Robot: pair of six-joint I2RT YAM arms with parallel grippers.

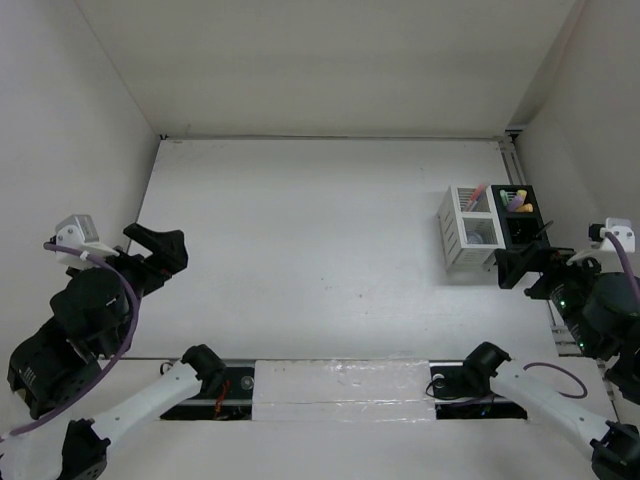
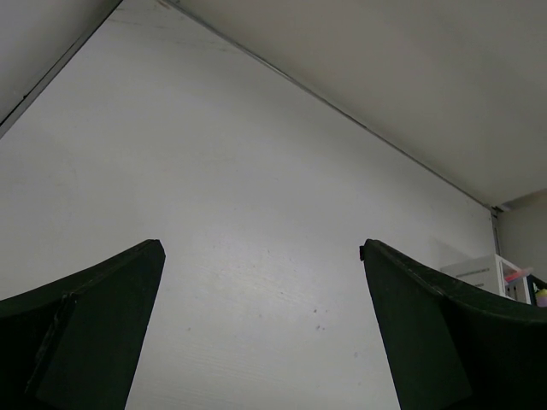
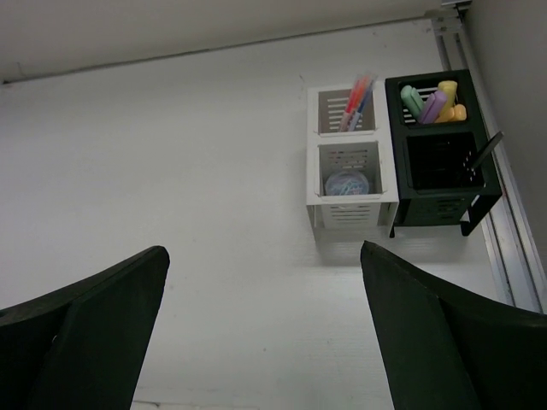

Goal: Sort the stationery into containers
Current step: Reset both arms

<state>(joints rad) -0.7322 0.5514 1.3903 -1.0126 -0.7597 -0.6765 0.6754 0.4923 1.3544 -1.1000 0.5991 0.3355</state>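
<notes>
Left pincer (image 2: 261, 246), right pincer (image 3: 264, 248) agape; bright highlighters (image 3: 432, 107) upright in black box (image 3: 440, 209)

Stationery loaded in two adjoining desk containers, far right of the table.

The white container (image 3: 349, 212) and the black container (image 3: 432, 209) stand upright side by side, walls touching, white on the left; each has slotted walls and is split into a far and a near compartment. White, far compartment: thin orange-red pens (image 3: 357, 96) standing on end, leaning right. White, near compartment: grey roll (image 3: 346, 183) lying flat on the floor. Black, far compartment: green highlighter (image 3: 411, 101), purple highlighter (image 3: 432, 107), yellow highlighter (image 3: 448, 89) and orange highlighter (image 3: 460, 112), packed together, tips upward. Black, near compartment: slim dark item (image 3: 484, 155) tilted over the right rim; pen or scissors cannot be determined.
</notes>
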